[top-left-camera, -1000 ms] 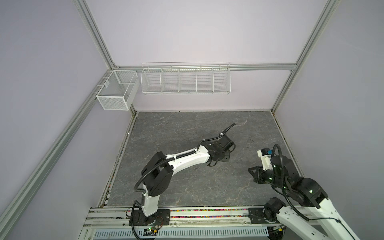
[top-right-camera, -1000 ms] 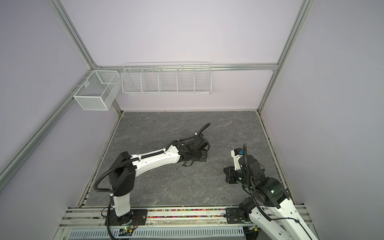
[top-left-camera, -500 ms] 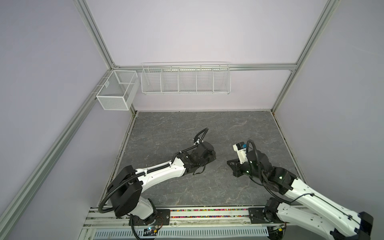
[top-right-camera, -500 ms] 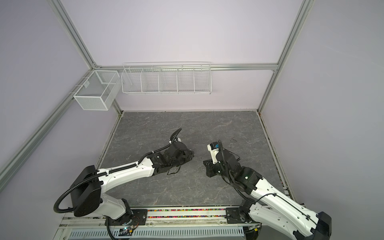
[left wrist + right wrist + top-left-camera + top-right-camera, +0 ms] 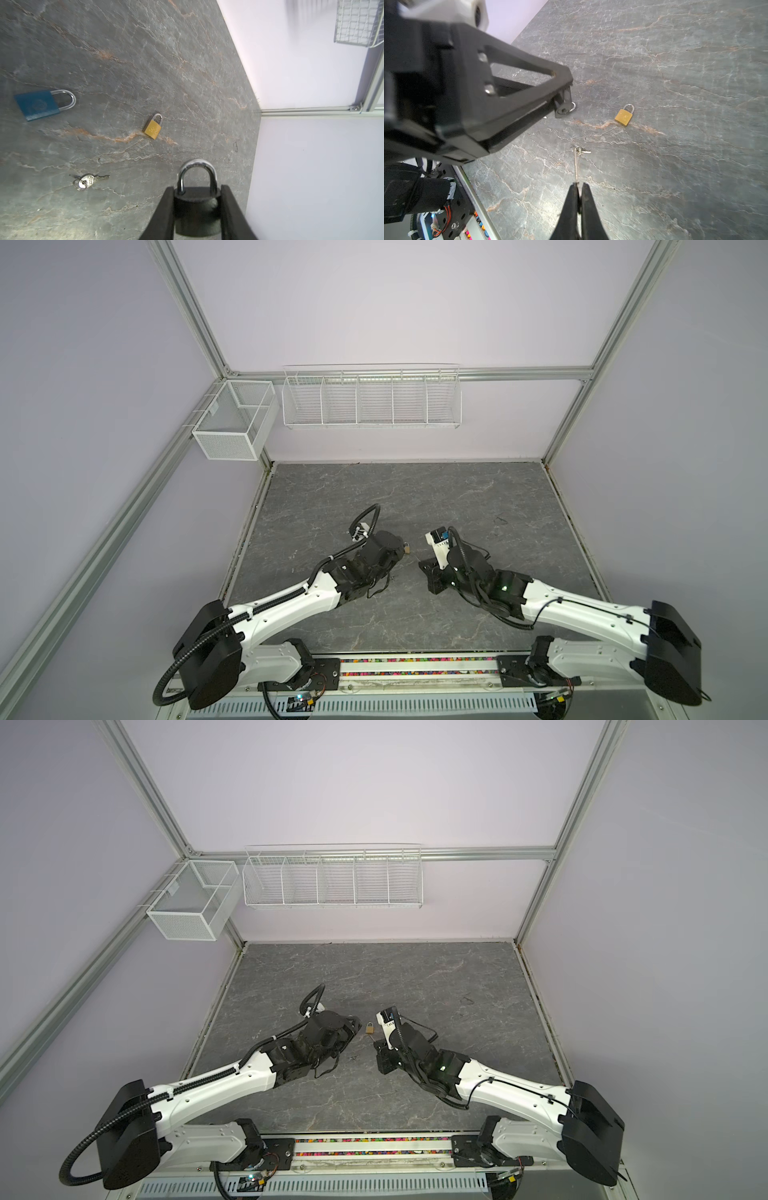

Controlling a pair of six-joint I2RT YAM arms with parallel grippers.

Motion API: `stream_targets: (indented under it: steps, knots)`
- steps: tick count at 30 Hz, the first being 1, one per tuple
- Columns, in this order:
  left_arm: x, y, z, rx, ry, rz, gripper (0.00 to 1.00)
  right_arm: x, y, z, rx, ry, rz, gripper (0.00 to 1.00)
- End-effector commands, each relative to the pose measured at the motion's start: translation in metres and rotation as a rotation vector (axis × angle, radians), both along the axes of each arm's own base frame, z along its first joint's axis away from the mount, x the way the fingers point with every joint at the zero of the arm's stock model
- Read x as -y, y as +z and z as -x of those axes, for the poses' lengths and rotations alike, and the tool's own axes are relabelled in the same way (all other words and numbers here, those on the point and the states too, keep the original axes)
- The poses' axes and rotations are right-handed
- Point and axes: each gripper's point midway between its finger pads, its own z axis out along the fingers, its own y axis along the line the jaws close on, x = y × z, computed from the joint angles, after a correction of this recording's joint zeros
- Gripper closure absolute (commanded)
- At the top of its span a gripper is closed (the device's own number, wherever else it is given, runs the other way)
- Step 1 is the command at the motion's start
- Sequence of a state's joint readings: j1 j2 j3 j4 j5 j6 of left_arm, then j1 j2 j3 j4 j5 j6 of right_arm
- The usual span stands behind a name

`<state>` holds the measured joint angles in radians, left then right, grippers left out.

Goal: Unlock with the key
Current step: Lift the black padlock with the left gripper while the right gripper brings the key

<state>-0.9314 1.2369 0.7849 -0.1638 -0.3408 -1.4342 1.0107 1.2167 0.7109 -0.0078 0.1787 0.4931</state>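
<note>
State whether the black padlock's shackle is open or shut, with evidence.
Shut: both shackle legs enter the body of the black padlock.

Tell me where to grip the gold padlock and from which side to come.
Grip the gold padlock by its body, jaws across the two narrow side edges, coming straight down from above. It lies flat on the table, so only the edges offer opposing faces; the shackle is thin and rounded and would likely slip or let the lock swing.

Grey stone-look tabletop (image 5: 145,52) with blue padlock (image 5: 37,105), brass padlock (image 5: 152,129), keys (image 5: 87,181)
</note>
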Motion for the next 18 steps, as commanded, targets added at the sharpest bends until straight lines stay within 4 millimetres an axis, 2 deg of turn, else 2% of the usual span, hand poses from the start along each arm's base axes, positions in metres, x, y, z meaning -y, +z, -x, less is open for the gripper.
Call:
stream_targets:
  steps: [1,11,18]
  knots:
    - [-0.014,0.004,-0.004,0.008,0.067,0.018,1.0,-0.022,0.018,-0.008,0.035,0.01,-0.073,0.93]
    - [-0.013,0.008,-0.005,0.008,0.026,0.049,1.0,-0.04,0.015,-0.015,0.06,0.042,-0.034,0.93]
    - [-0.007,0.009,-0.005,0.003,-0.032,0.038,1.0,-0.036,0.013,-0.02,0.064,0.033,0.047,0.93]
